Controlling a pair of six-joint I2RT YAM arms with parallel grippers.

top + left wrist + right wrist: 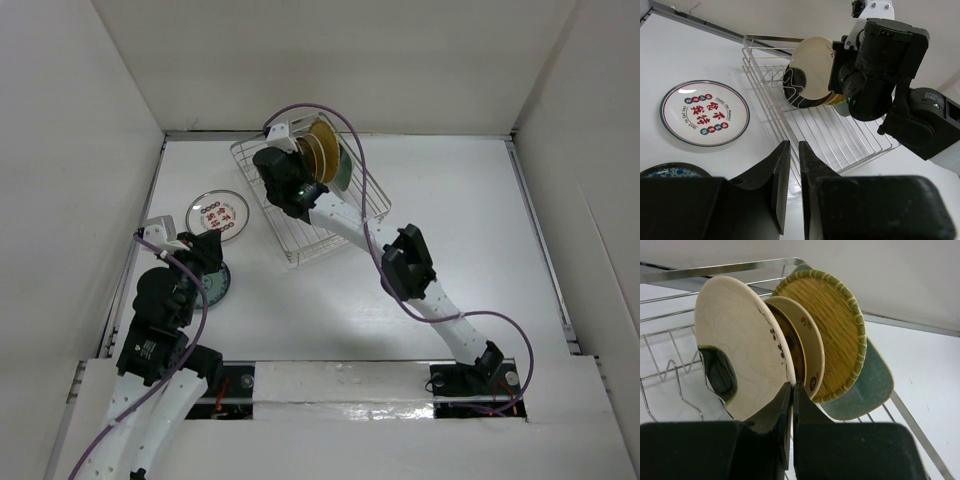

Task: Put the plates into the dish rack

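White tabletop point(450, 250); teal plate point(220, 288) mostly hidden under clenched left gripper point(794, 147), right gripper point(791, 387) likewise clenched.

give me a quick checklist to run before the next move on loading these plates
1. Right gripper clear of the cream plate with dark blotch: cannot tell. The jaws are shut right at its rim.
2. That plate upright in the dish rack: ok. It stands on edge beside the other racked plates.
3. Left gripper empty: ok. The jaws are shut with nothing between them.
4. All plates loaded: not ok. The white plate with red marks and the teal plate lie flat on the table outside the rack.
5. Free prongs for more plates: ok. The rows next to the blotch plate are bare.
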